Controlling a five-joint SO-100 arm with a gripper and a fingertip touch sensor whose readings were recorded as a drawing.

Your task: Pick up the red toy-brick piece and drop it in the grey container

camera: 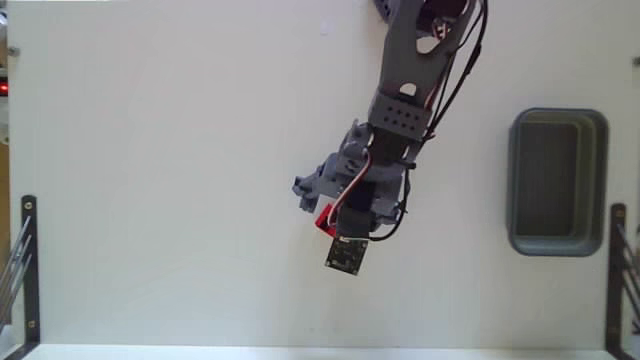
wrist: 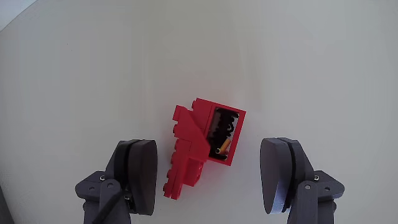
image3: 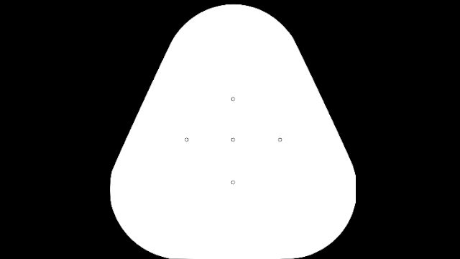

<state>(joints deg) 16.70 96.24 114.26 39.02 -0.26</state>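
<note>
The red toy-brick piece (wrist: 200,144) lies on the white table, stepped in outline with a dark hollow on one side. In the wrist view it sits between the two dark fingers of my gripper (wrist: 214,171), which stands open around it; the left finger (wrist: 142,174) is close to the brick and the right finger (wrist: 280,174) is farther off. In the fixed view only a red sliver of the brick (camera: 322,219) shows under the gripper (camera: 328,213) near the table's middle. The grey container (camera: 557,182) sits far to the right, with nothing visible inside.
The grey arm (camera: 410,90) reaches down from the top of the fixed view. Dark metal stands rise at the left edge (camera: 28,270) and right edge (camera: 617,270) near the table's front. A small red light (camera: 4,88) glows at far left.
</note>
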